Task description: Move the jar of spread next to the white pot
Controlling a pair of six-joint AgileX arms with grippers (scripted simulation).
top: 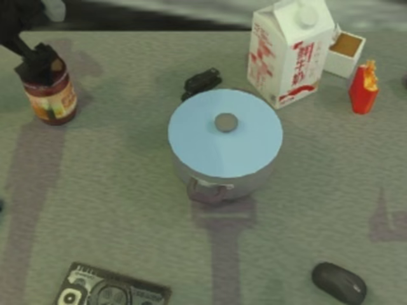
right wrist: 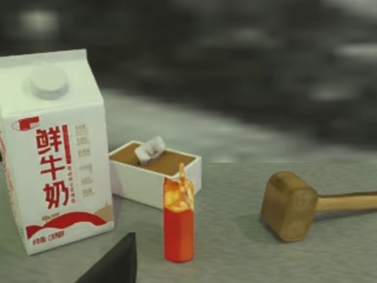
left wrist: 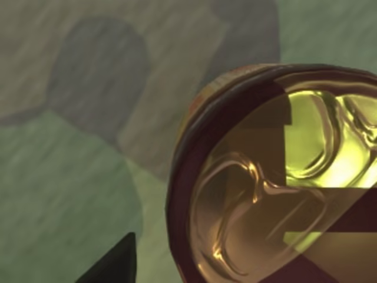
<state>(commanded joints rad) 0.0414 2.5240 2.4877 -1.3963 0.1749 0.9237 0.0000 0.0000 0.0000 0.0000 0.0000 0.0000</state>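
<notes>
You get soft, even light; faint grey shadows streak the desk (top: 127,210), the jar of spread's (left wrist: 277,177) lid shows glare, and the background beyond blurs.

Glossy dark glass jar of spread (top: 52,95) with a shiny, reflective lid. Matt, smooth white pot (top: 224,166) under a flat matt lid. Printed paper milk carton (right wrist: 54,153). Wooden mallet (right wrist: 306,205). Counter (top: 114,197) looks like rough, woven cloth.
</notes>
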